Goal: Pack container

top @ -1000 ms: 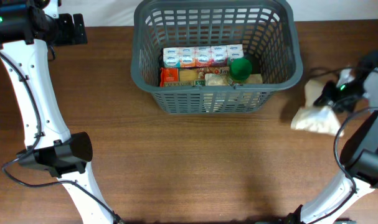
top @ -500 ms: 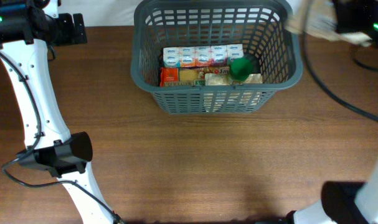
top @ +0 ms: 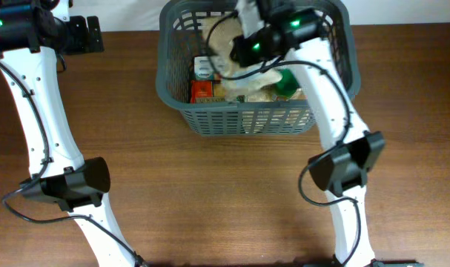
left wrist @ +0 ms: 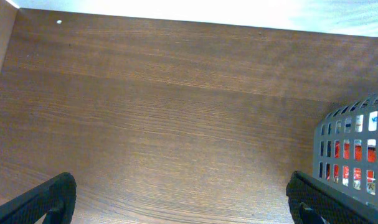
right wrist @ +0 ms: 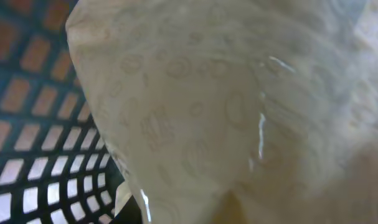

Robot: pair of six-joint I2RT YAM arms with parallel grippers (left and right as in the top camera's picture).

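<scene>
Placing step: right gripper [top: 248,38], clenched on a pale bag [top: 223,43], hung over the container [top: 165,78] at the table's [top: 225,193] far edge, left gripper [left wrist: 182,199] spread idle, and the next move looked like lowering and letting go.

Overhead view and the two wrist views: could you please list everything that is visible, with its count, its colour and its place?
basket: one, dark grey, far middle of the table
beige bag: one, pale beige, hanging over the left half of the basket
small cartons: count hidden by the bag, white, inside the basket, back left
box: one, orange-red, inside the basket, front left
round thing: one, green, inside the basket, right side
table: one, brown wood, under everything
left gripper: one, black, open, over bare table to the left of the basket
right gripper: one, black, above the basket, holding the beige bag
</scene>
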